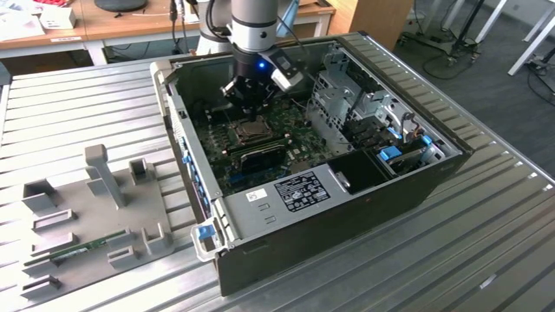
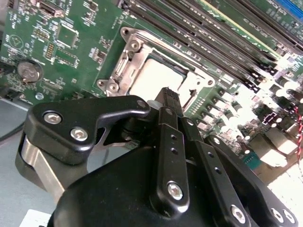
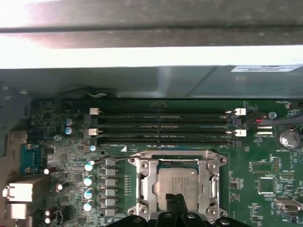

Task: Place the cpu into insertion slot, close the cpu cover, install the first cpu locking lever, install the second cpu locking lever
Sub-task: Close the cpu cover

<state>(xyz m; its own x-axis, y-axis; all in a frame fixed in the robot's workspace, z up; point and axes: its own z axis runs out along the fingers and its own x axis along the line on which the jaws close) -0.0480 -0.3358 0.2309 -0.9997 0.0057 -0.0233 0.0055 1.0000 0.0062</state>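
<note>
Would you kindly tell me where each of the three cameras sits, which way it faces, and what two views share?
Exterior view: off the arm, above, looking down obliquely into the open computer case on the metal table; arm and gripper show.
First wrist view: on the arm, facing the cpu framed by the cpu cover, memory slots beyond; the shut jaws' tips show.
Second wrist view: on the arm, behind the gripper's black linkage, facing the insertion slot.
Shared: both wrist views show the cpu and the gripper.

The ribbed metal table (image 1: 485,253) bears an open computer case (image 1: 329,240) and a grey fixture plate (image 1: 82,224).
</note>
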